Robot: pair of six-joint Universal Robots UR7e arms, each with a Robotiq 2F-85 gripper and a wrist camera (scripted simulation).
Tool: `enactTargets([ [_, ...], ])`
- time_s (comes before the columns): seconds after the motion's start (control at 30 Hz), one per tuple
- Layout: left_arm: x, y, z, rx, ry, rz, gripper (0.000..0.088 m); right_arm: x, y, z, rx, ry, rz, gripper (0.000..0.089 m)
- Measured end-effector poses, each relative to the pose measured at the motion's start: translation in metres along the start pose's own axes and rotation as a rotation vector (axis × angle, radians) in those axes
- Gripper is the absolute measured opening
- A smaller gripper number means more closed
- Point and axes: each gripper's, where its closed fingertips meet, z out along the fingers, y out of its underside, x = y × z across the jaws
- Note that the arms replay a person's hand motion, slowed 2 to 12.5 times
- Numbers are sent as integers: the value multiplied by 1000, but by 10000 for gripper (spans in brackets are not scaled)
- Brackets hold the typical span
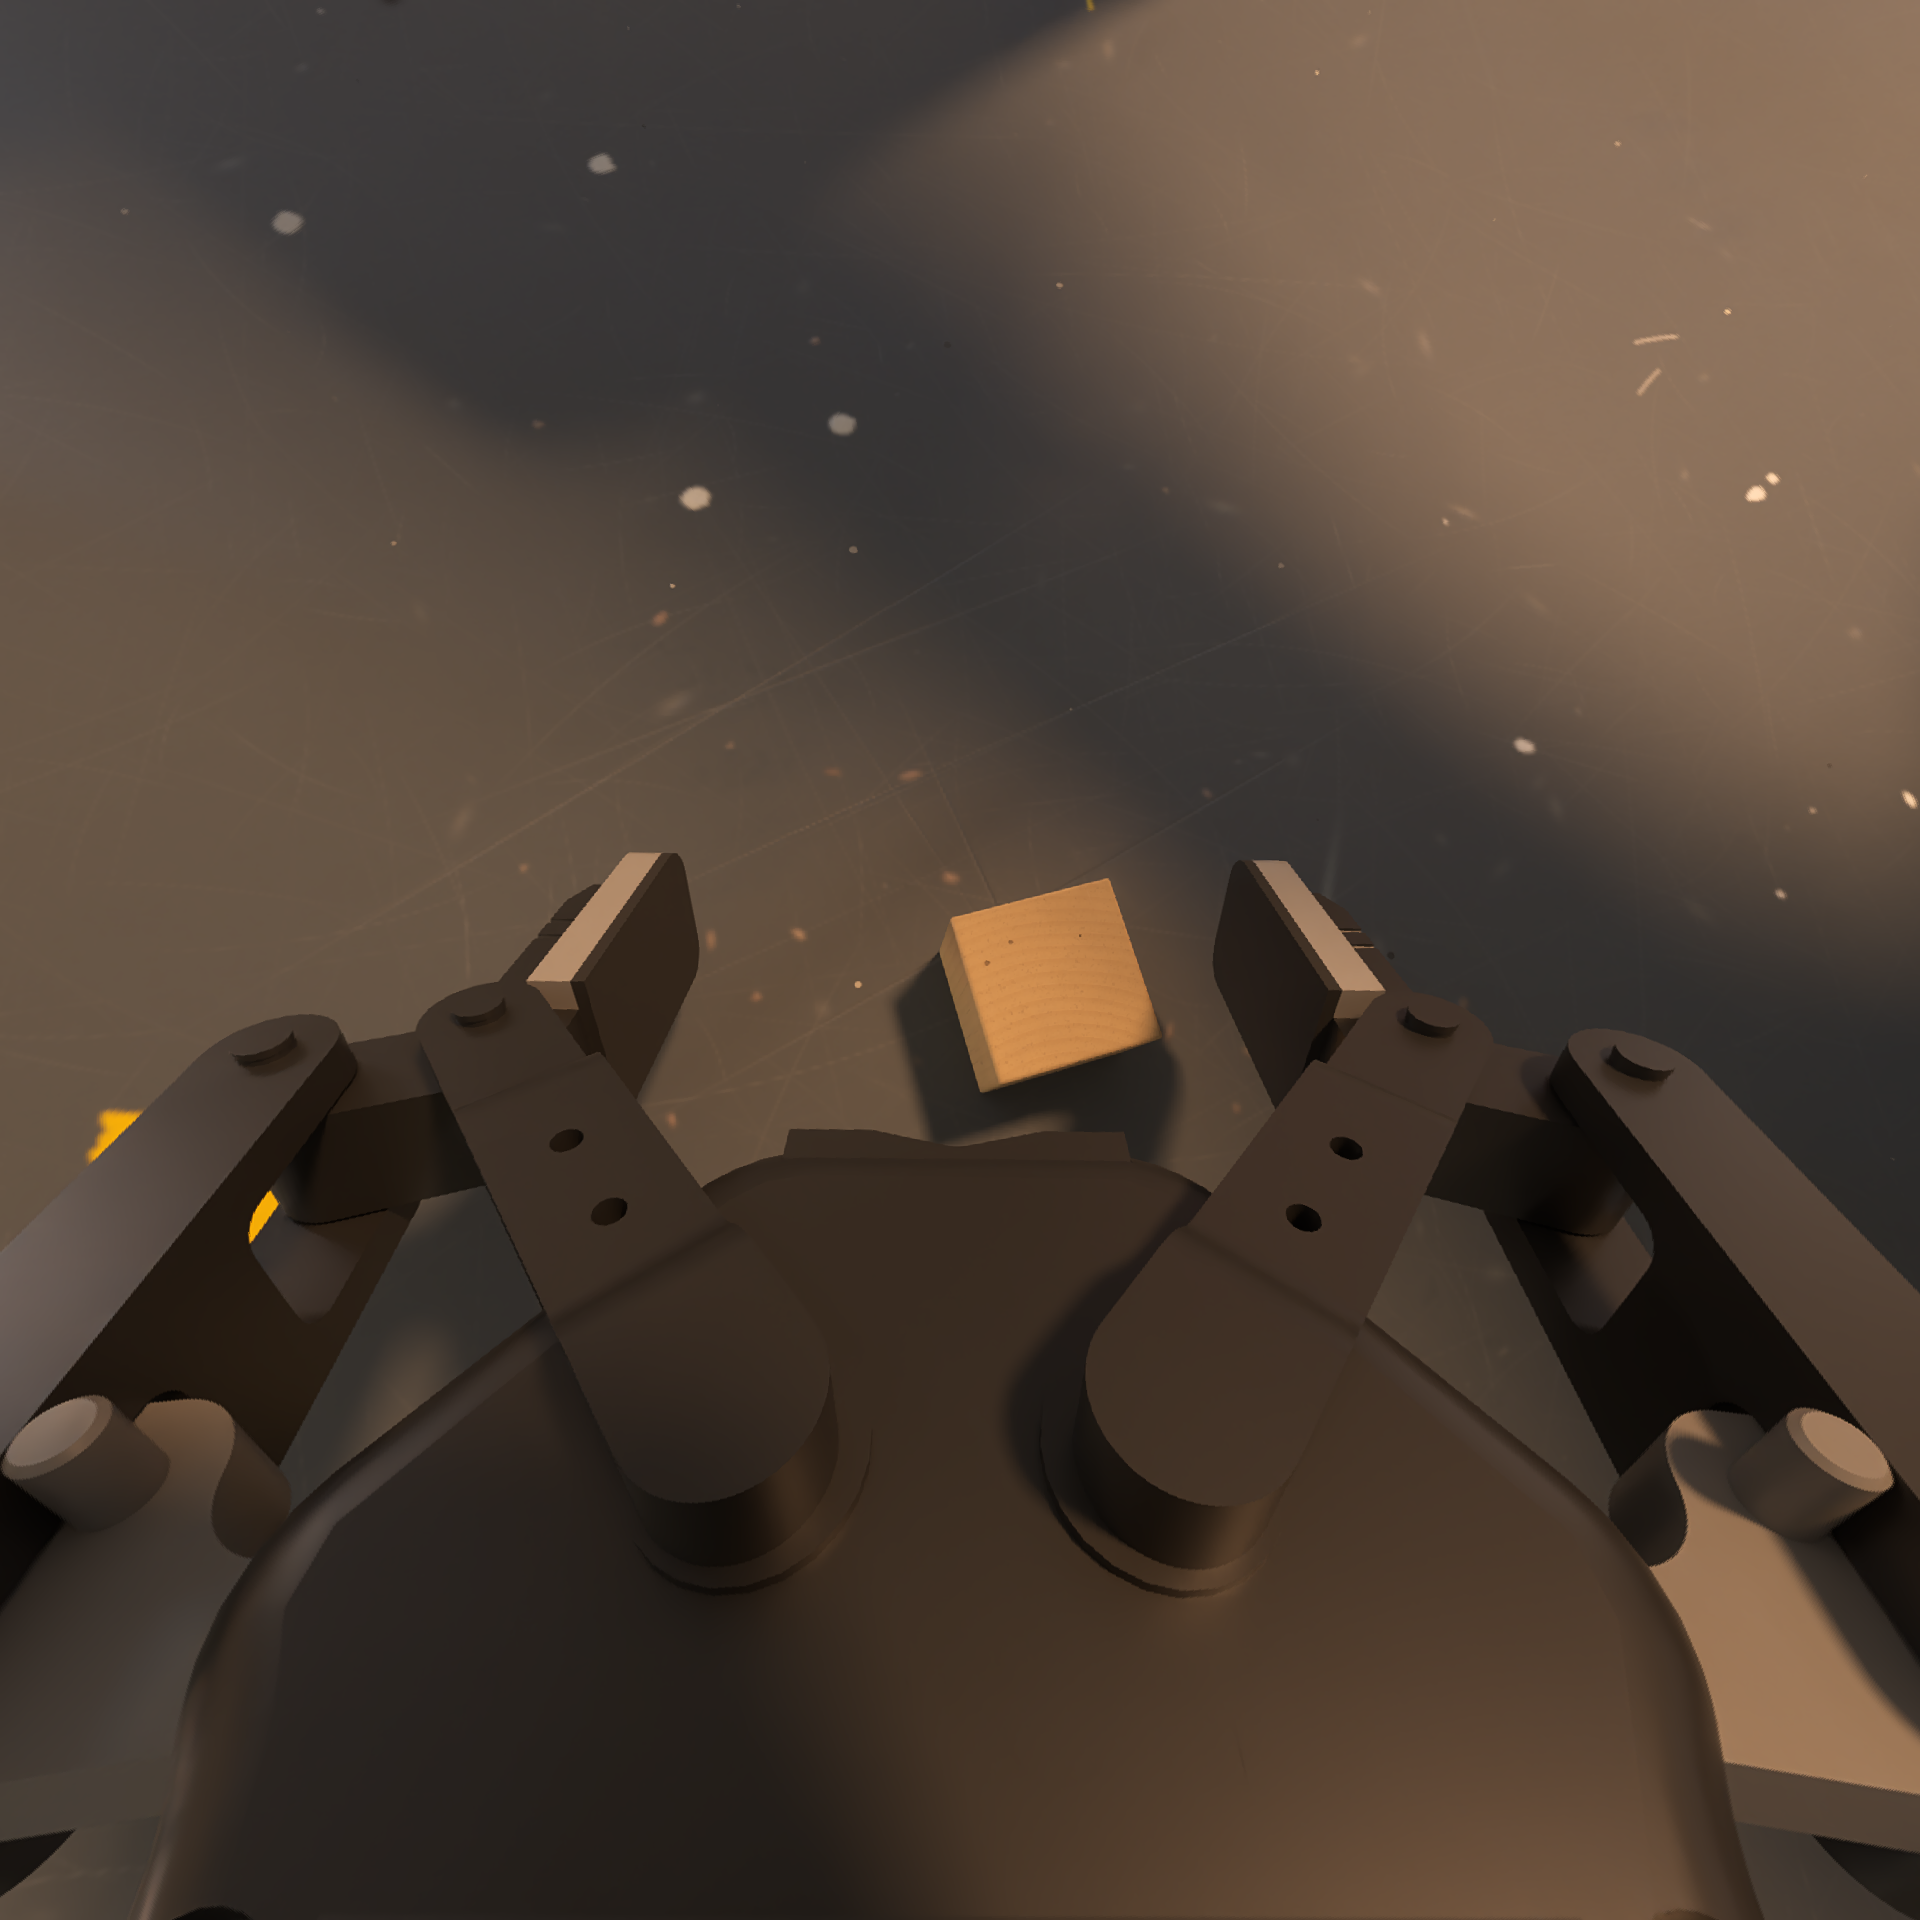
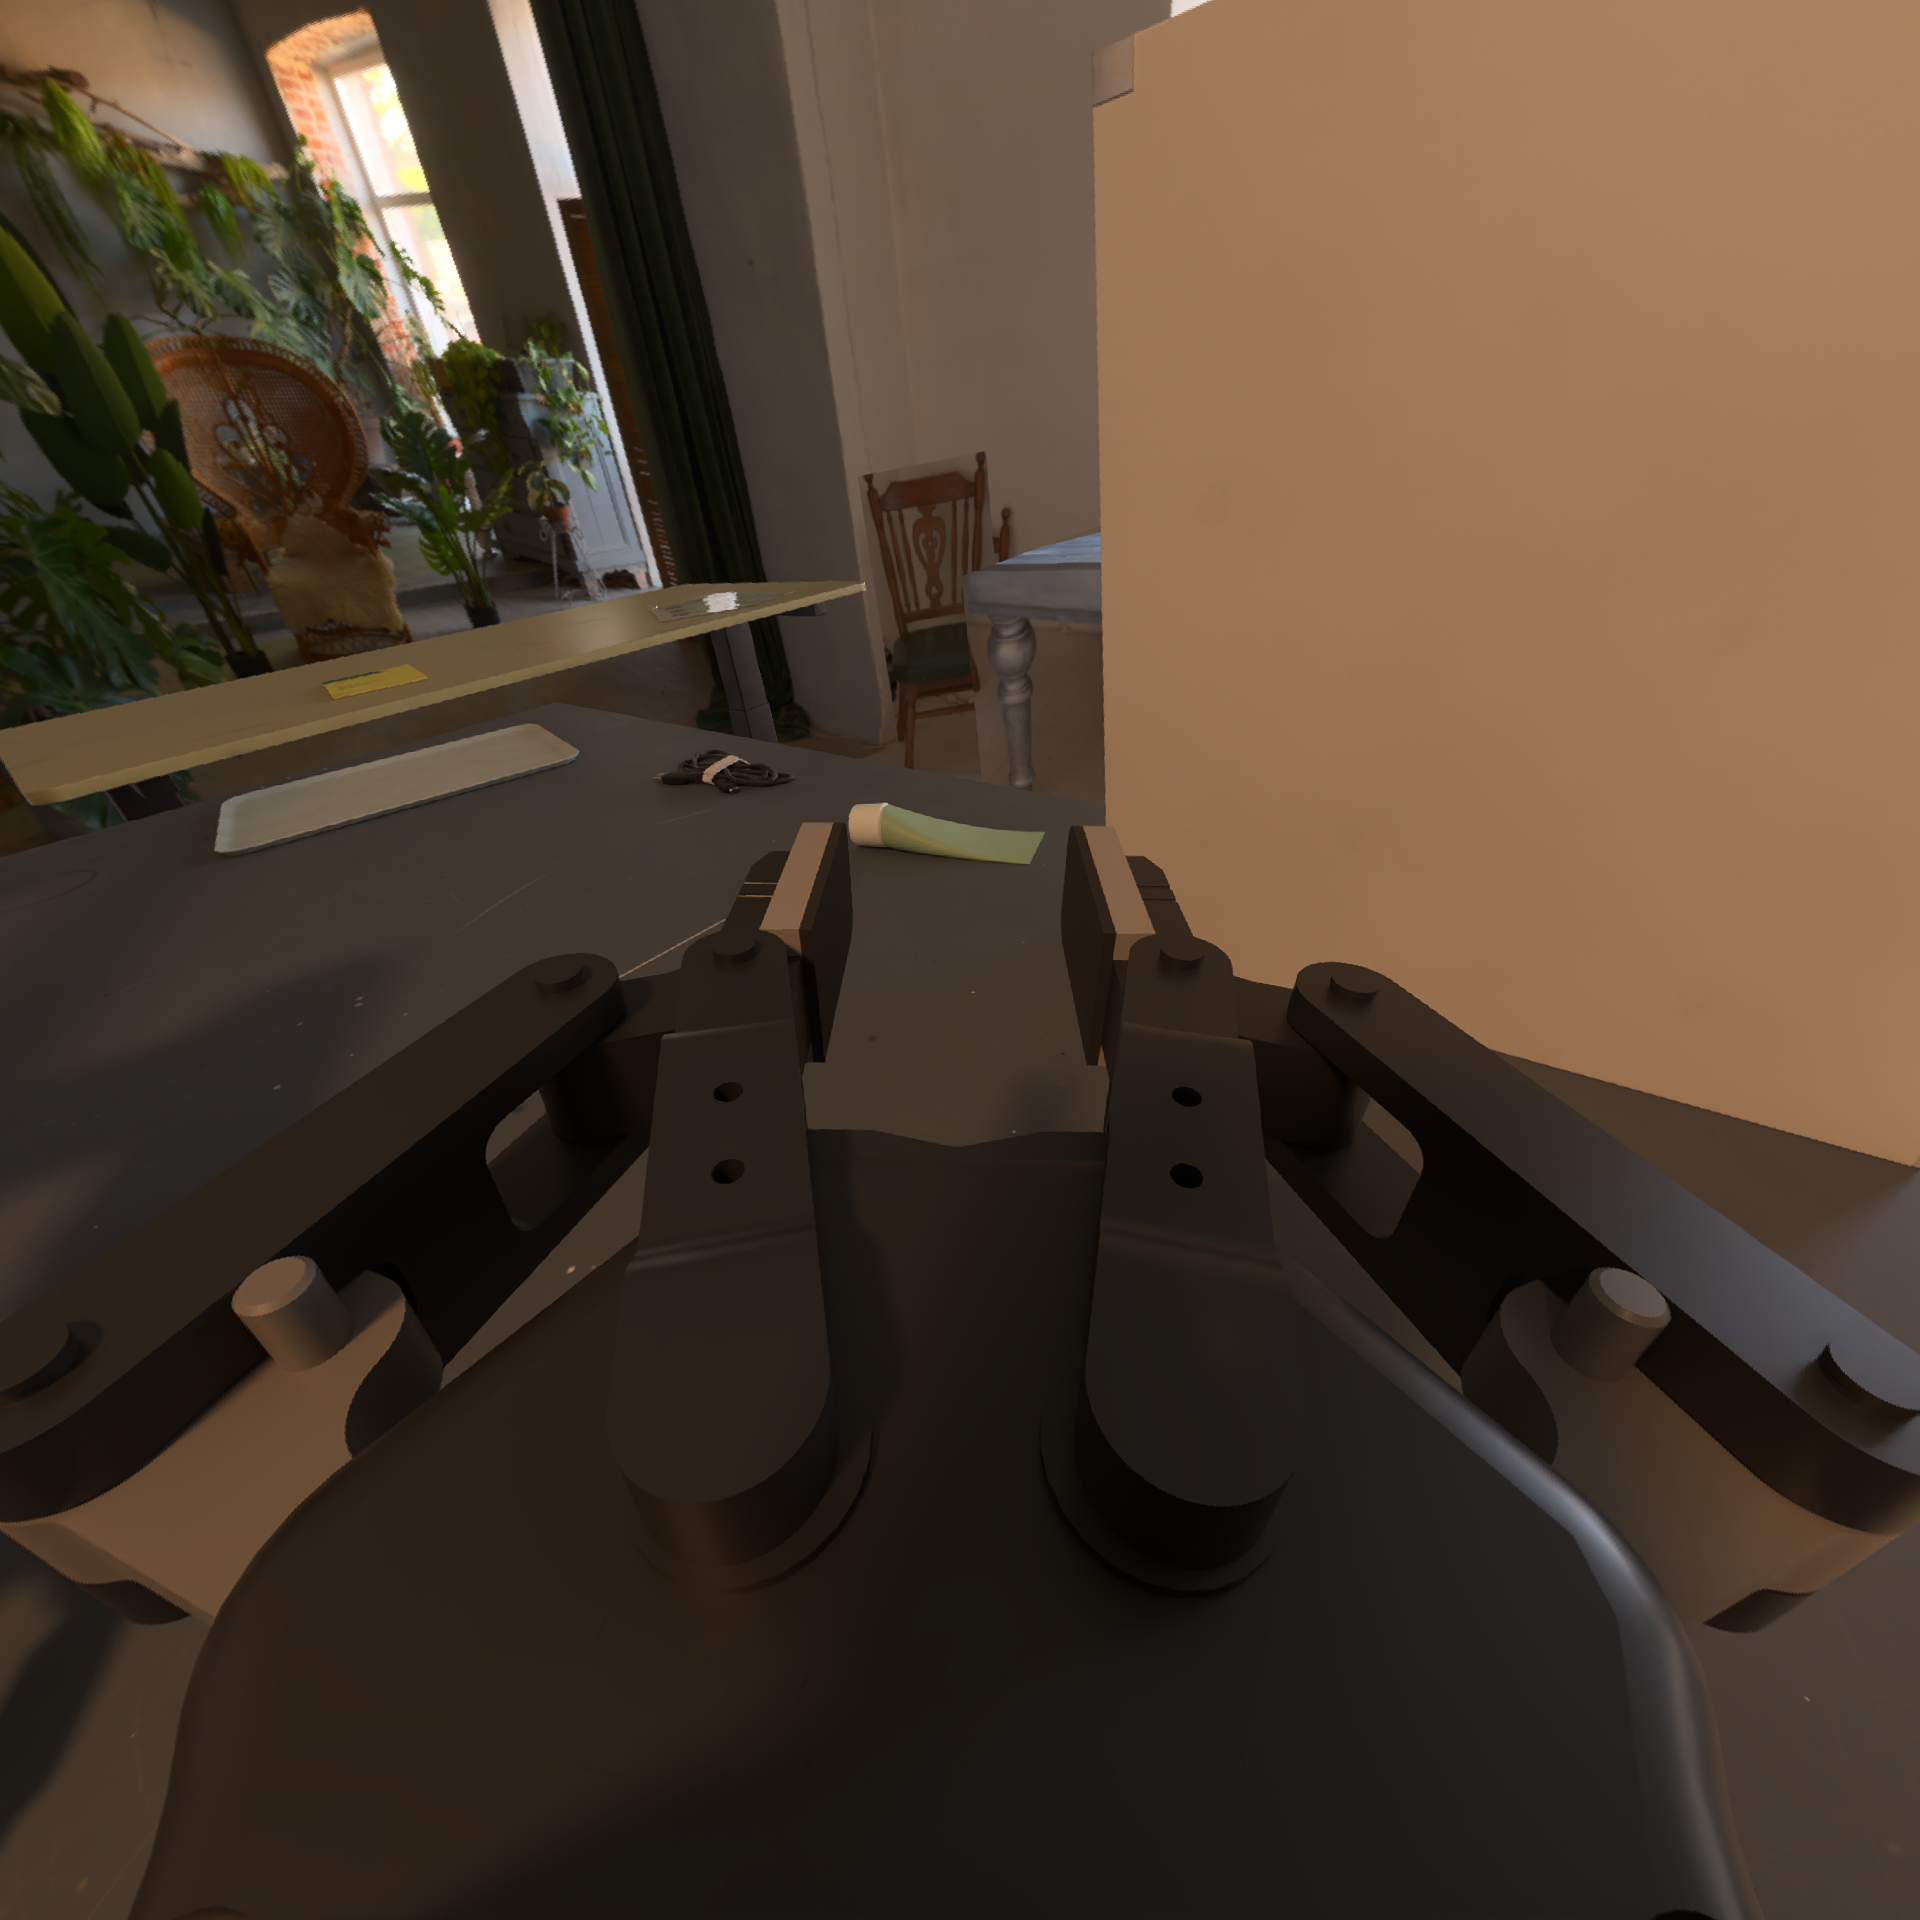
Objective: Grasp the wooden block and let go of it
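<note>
In the left wrist view a small light wooden block (image 1: 1049, 982) lies on the dark scratched table. My left gripper (image 1: 956, 935) is open wide above it, with the block between the two fingers, closer to the right finger (image 1: 1273, 956) and touching neither. In the right wrist view my right gripper (image 2: 956, 914) is open and empty, low over the dark table. The block does not show in that view.
A green tube with a white cap (image 2: 940, 831) lies just beyond the right gripper. A coiled black cable (image 2: 722, 774) and a pale tray (image 2: 395, 784) lie farther back. A large tan box (image 2: 1507, 571) stands close on the right. A yellow patch (image 1: 114, 1132) shows at the left.
</note>
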Motion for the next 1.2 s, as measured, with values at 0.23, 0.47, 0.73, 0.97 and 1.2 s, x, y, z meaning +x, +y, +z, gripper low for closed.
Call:
enactTargets([
  [0.23, -2, -2, 3, -1, -22, 12, 854, -3, 2, 2, -6, -8, 0, 371],
  [0.47, -14, -16, -15, 113, -132, -22, 854, 0, 4, 2, -14, 7, -16, 372],
  [0.73, -3, -25, -47, 314, -135, -170, 850, 5, 3, -1, -7, 14, 2, 372],
  [0.97, -4, -9, -50, 305, -178, -278, 843, 4, -2, -3, 19, 1, 31, 377],
  [1.2, -7, 5, -37, 196, -216, -273, 854, 8, -7, -7, 29, 26, 9, 377],
])
